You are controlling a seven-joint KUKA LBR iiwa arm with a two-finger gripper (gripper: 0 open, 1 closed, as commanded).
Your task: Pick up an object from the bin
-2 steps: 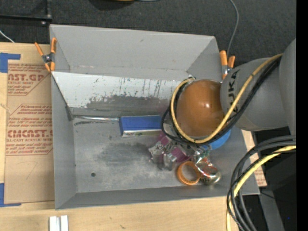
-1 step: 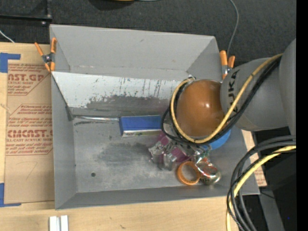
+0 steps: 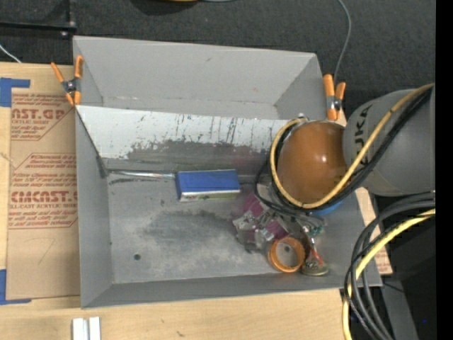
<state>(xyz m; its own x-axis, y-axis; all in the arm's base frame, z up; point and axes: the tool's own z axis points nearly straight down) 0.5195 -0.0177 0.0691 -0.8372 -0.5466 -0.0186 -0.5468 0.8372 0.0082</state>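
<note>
**binlurker:** Anyone make out where the end effector (image 3: 263,227) is? All I get is the arm (image 3: 396,147) coming in from the right, with that round orange cover (image 3: 311,163) on the wrist and the yellow and black cables (image 3: 273,163) looped round it.

**gripfan:** It's down low in the near right corner of the bin (image 3: 92,211), tucked under the orange cover, right over a small heap (image 3: 279,236) of bits. Open or closed? Honestly can't tell, the cover and cables hide too much of it.

**binlurker:** What's in the heap?

**gripfan:** Closest ones: a pink crumpled-looking thing (image 3: 252,205) on the far left side of the heap, just beside the end effector. Then an orange ring (image 3: 287,255) on the near side, with a small brass-coloured piece (image 3: 316,265) just to its right. The rest is a tangle I can't sort out.

**binlurker:** And the blue thing?

**gripfan:** Flat blue box (image 3: 207,183), lying on the bin floor by the foot of the far wall, left of the heap and apart from it.
</note>
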